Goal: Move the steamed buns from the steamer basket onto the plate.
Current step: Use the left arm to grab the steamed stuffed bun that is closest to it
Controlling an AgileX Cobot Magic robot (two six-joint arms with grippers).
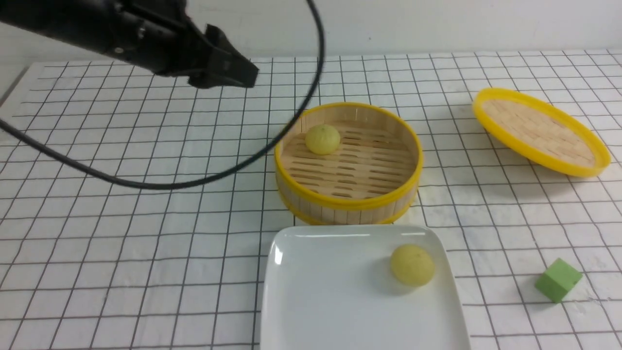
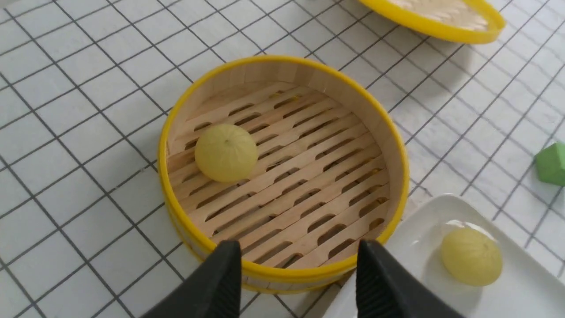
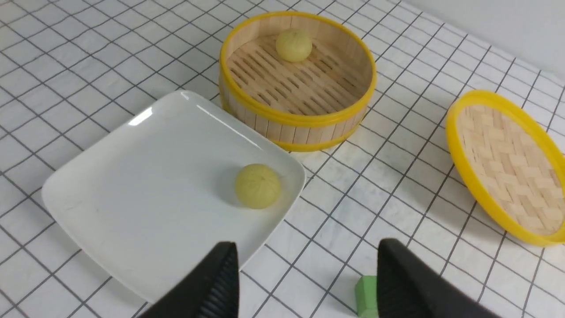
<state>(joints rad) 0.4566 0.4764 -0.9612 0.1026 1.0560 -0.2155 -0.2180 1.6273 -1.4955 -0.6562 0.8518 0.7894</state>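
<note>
Bun in the basket (image 1: 322, 139): one pale yellow-green bun sits on the slatted floor at the far left of the steamer, close to the wall, dimple up.
Bun on the plate (image 1: 412, 265): the other one is already across, resting on the plate's right side, towards the edge nearest the basket.
Steamer basket (image 1: 350, 206): upright at mid-table with its yellow rim showing all round; nothing in it but that one bun.
Plate (image 1: 330, 291): glossy white, just in front of the basket on the robot's side. Whether its far edge touches the basket wall, I cannot tell.
Left gripper (image 1: 243, 73): up in the air, off to the left of the basket, nose pointing towards the basket. From its wrist camera the two black fingers (image 2: 223, 282) stand wide apart with nothing between them.
Right gripper (image 3: 307, 245): out of the front camera's sight; its own camera shows the fingers spread wide, empty, above the table on the near side of the plate's right edge.
Cable (image 1: 233, 167): a black loop swings from the left arm across the front view, passing in front of the basket's left rim.
Lid (image 1: 542, 131): shallow woven disc with a yellow rim, well off to the basket's right, tilted.
Green cube (image 1: 558, 279): sits on the table right of the plate, clear of it.
Table (image 1: 121, 218): white cloth with a dark grid.
</note>
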